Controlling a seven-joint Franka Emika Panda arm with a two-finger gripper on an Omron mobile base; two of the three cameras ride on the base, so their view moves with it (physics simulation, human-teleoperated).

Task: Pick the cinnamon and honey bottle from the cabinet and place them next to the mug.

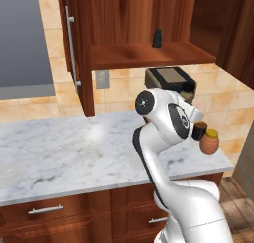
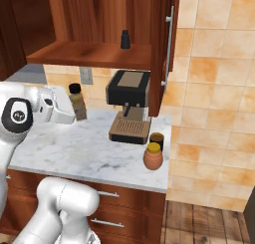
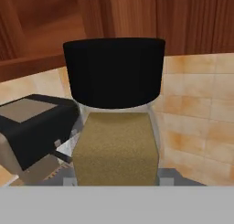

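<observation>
Cinnamon [image 2: 77, 102] clamped upright in closed gripper [image 2: 74, 114] above open counter [image 2: 74, 148]; honey [image 2: 153, 157] touches mug [image 2: 157, 140] near counter edge

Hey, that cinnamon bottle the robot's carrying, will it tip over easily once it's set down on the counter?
Probably yes: the cinnamon is tall and slim, so a nudge near its black cap could topple it. Being square, it would be unlikely to roll on the smooth marble counter. It looks rigid, so the end effector should hold it without squashing it.

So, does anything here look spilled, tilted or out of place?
Nothing stands out. The cinnamon is upright in the jaws, above the counter. The honey bottle stands upright beside the mug.
</observation>
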